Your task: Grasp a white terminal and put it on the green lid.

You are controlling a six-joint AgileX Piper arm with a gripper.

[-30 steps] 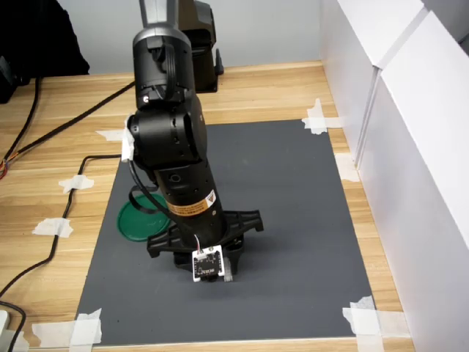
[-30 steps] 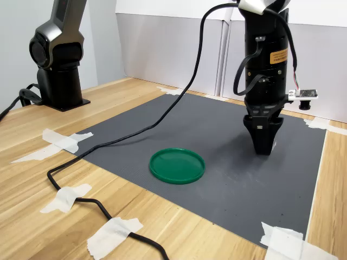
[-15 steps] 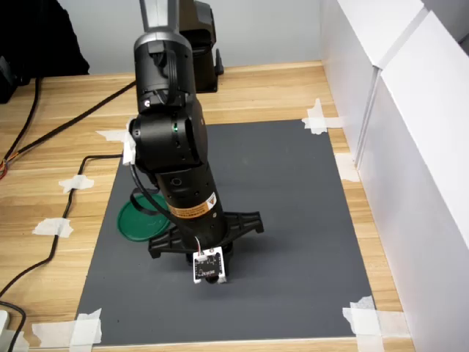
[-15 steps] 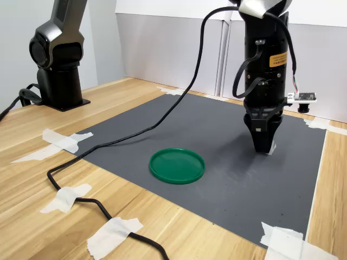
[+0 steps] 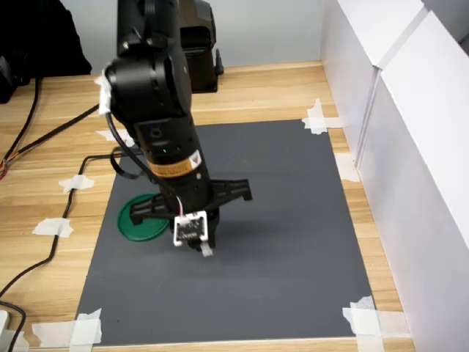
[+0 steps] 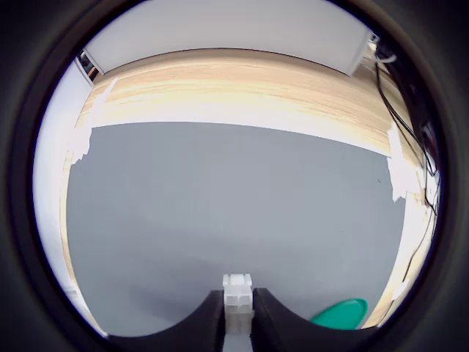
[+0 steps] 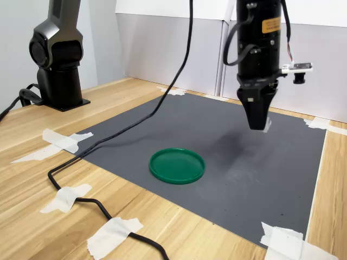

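Observation:
My gripper hangs above the grey mat, shut on the white terminal, a tiny white block poking out at the fingertips. In the wrist view the terminal sits clamped between the two dark fingers. In the first exterior view the terminal shows just below the wrist camera board. The green lid lies flat on the mat, to the second exterior view's left of and nearer than the gripper. The arm partly covers the lid in the first exterior view, and only the lid's edge shows in the wrist view.
The grey mat is taped to a wooden table. White wall panels stand along the first exterior view's right. A black cable runs over the table and mat edge. The arm's base stands at the second exterior view's far left.
The gripper has risen off the mat with the white terminal in it and shifted toward the green lid, to the first exterior view's left.

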